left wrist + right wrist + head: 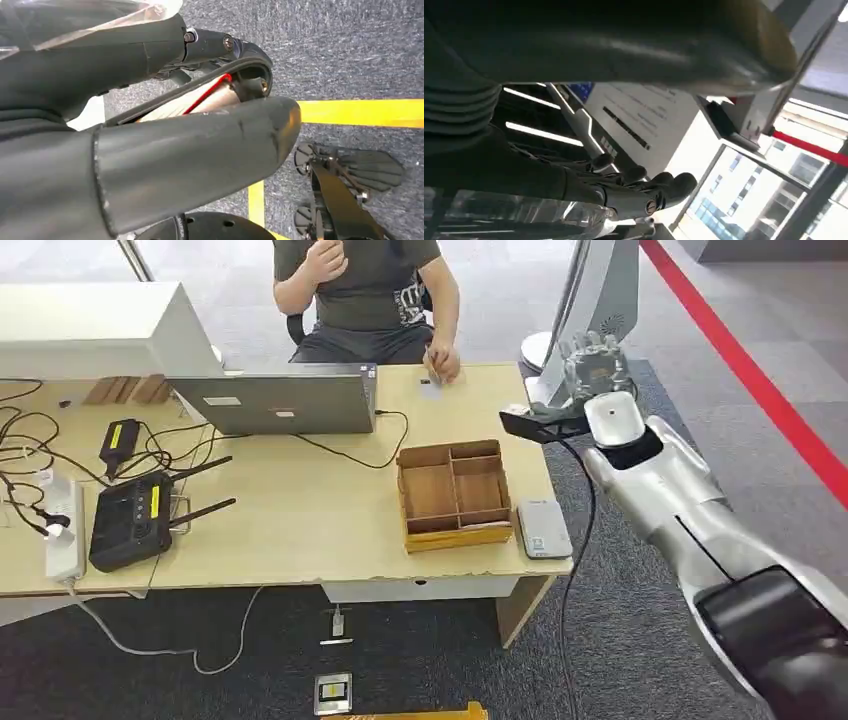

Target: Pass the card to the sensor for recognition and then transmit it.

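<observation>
A small pale card [430, 386] lies on the table's [300, 530] far edge, under the fingers of a seated person's hand [441, 362]. The flat grey sensor [543, 528] sits at the near right corner, beside a wooden compartment box [453, 494]. My right hand [594, 364] is raised off the table's far right corner, well right of the card, fingers pointing up with nothing in them; its dark fingers [644, 186] and thumb [634, 45] stand apart. My left hand [150, 150] hangs over the floor, holding nothing.
A laptop [280, 400] stands at the back middle, with a black remote controller [132, 520], a power strip [62, 525] and cables on the left. A white stand base [600, 300] rises behind my right hand. A red line [760, 380] crosses the carpet.
</observation>
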Available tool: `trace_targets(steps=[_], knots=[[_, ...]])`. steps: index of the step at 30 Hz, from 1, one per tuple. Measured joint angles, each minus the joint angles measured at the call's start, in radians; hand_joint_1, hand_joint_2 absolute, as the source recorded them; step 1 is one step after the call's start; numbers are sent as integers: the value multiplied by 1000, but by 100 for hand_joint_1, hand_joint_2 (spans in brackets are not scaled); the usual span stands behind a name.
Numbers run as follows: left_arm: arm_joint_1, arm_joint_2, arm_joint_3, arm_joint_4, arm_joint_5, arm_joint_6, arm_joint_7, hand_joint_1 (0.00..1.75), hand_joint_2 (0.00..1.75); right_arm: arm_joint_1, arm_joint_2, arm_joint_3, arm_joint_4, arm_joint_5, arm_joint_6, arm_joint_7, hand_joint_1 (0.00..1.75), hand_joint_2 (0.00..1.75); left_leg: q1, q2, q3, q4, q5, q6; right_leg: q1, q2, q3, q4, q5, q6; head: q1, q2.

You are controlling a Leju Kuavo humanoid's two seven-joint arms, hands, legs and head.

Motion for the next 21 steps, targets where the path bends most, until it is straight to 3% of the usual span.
trace_targets(steps=[4,10,12,16,18,21], knots=[[2,0,0,0,9,1,-3,0,0,132,-158,-105,-100,-16,17,21,0,0,0,0,0,0,-1,1,0,0,1,0,0,1,0,0],[1,0,2,0,26,16,-3,0,0,364,-316,-319,-203,-80,-17,35,0,0,0,-1,-1,-1,-2,1,0,0,1,0,-1,1,-2,0],[1,0,3,0,28,19,-2,0,0,432,-341,-386,-209,-105,-55,22,0,0,0,-1,-2,-1,-2,1,0,0,0,0,-1,1,0,0],[-2,-1,4,0,36,31,-2,0,0,543,-368,-505,-194,-155,-201,-28,0,0,0,0,-2,-1,-2,1,0,0,-1,0,-2,1,-2,0],[-3,-3,6,0,42,39,-3,0,0,589,-368,-571,-163,-204,-305,-68,0,0,0,0,-2,-1,-2,1,0,0,-1,0,-2,1,-1,0],[-2,-6,11,0,45,46,-6,0,0,630,-355,-643,-102,-260,-398,-122,0,0,0,1,-2,-1,-2,1,0,1,-2,0,-2,1,-2,0]])
